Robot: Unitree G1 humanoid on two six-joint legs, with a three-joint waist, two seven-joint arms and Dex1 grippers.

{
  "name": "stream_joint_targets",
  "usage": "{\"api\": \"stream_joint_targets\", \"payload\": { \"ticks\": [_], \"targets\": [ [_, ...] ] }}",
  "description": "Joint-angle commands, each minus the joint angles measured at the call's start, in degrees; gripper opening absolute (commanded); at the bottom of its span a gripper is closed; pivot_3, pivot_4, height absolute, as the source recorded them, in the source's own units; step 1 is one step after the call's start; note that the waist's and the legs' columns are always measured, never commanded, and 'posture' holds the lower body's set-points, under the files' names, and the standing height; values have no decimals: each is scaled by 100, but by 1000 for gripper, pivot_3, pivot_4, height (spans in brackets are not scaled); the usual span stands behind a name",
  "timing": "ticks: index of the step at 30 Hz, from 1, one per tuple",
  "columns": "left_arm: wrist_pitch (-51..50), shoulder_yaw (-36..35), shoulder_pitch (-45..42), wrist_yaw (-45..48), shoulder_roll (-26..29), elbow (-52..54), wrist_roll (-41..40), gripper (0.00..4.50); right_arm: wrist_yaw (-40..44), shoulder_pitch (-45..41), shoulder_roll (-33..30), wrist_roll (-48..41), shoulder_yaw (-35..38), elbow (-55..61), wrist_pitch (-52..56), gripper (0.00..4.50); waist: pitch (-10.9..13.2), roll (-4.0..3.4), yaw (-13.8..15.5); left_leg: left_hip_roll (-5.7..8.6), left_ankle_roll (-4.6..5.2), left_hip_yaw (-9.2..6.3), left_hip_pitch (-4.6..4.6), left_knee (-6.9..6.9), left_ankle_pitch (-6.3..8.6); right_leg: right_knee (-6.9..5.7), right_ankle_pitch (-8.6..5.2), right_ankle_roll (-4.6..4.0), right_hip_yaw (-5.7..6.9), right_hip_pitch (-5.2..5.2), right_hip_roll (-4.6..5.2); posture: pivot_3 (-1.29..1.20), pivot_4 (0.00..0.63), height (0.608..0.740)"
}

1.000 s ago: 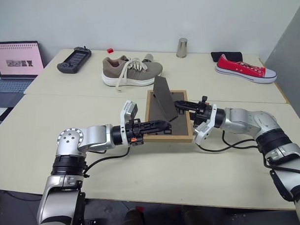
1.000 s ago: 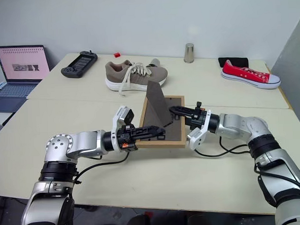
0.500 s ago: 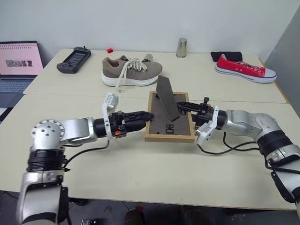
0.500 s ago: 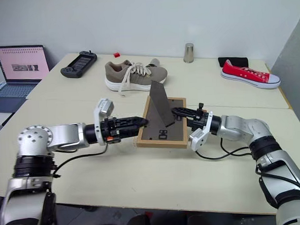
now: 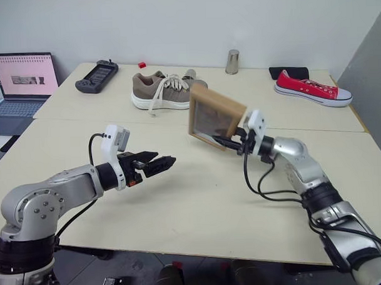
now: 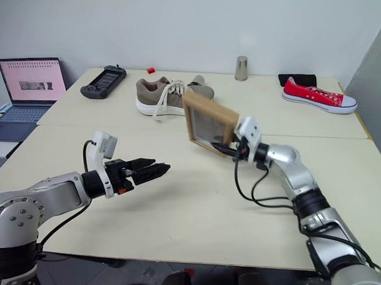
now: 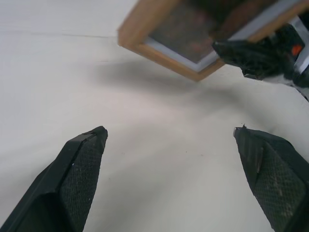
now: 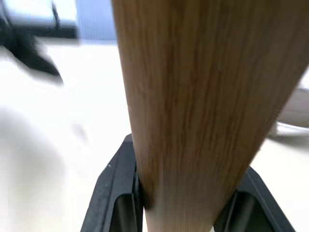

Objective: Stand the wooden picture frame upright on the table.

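Pinching the wooden picture frame [image 5: 215, 119] by its right edge, the right gripper [image 5: 233, 143] holds it tilted in the air above the middle of the table [image 5: 199, 211], face toward the camera. Left gripper [image 5: 161, 163] hovers spread wide, empty, well apart from it toward the table's left edge.

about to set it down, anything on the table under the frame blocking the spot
Nothing visible does. The right gripper holds the wooden picture frame above bare table; the brown shoe lies farther back.

Bright even light, soft shadows, right wrist view blurred
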State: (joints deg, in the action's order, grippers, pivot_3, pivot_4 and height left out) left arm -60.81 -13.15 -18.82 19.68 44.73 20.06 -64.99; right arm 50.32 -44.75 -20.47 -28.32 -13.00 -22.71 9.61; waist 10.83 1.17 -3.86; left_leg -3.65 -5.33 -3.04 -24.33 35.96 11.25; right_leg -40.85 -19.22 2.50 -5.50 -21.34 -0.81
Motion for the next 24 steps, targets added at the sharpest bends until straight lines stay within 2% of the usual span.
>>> {"api": "stream_joint_targets", "payload": {
  "ticks": [1, 9, 16, 18, 24],
  "targets": [
    [637, 260, 225, 286, 207, 520, 960, 4500, 223, -270, 324, -97, 312, -511, 522, 1297, 0, 0, 25, 1, 0, 3, 0, -2, 0, 2, 0, 0, -2, -1, 0, 0, 150, 740],
    [1409, 588, 330, 373, -17, 684, 2133, 4500, 359, -231, 669, 939, 106, -1545, -191, 1297, -1, 2, 73, 2, 0, 8, -19, -6, 1, 14, 0, 0, -2, -18, 1, 0, 150, 740],
    [1521, 716, 220, 478, -292, 540, 2511, 4500, 352, -176, 797, 1049, 342, -1591, 39, 1297, -1, 2, 64, -1, 0, 8, -13, -6, 1, 10, 0, 0, -1, -15, -2, 0, 150, 740],
    [1598, 785, 183, 561, -309, 491, 2653, 4500, 262, -160, 821, 976, 481, -1617, 220, 1998, -2, 2, 64, -1, 0, 8, -13, -6, 1, 10, 0, 0, -1, -13, -2, 0, 150, 740],
    [1671, 802, 36, 745, -428, 278, 2833, 4500, 135, 58, 735, 1099, 578, -1326, 393, 3523, -1, 2, 62, 0, 0, 7, -14, -8, 1, 10, 0, 0, -1, -17, -2, 0, 150, 740]
  ]
}}
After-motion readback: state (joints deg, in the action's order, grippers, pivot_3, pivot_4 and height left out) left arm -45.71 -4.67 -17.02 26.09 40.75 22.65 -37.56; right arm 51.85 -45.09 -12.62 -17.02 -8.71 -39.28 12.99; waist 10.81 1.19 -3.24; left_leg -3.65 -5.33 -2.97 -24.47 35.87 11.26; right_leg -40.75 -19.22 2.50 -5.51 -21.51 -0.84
